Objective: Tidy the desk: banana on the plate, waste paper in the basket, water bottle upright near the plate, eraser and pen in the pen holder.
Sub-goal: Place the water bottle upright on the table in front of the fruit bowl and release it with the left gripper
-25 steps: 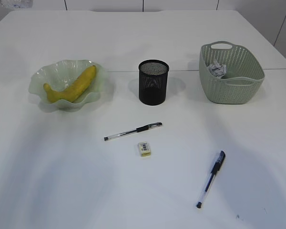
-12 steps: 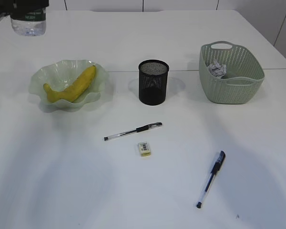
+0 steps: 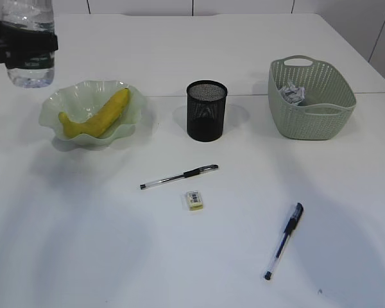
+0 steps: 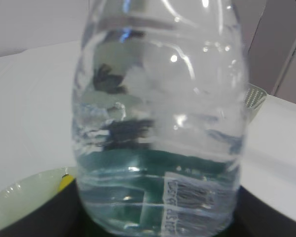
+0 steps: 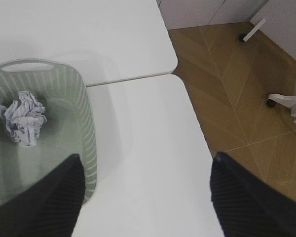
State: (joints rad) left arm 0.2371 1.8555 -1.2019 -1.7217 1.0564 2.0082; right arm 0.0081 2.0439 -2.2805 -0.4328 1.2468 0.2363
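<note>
Left gripper [image 3: 27, 48] jaws grip the bottle [image 3: 28, 42], upper left; lower it level beside the plate [image 3: 58, 102]. Right gripper's [image 5: 145, 197] jaws wide, empty.

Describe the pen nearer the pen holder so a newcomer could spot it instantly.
Start at the black mesh pen holder in the middle of the white table. Just in front of it lies a clear-barrelled pen with a black grip, directly behind the small eraser. The other pen, dark blue, lies far off to the right.

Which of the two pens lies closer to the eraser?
The clear pen with the black grip, just above the eraser; the blue pen lies off to the right.
</note>
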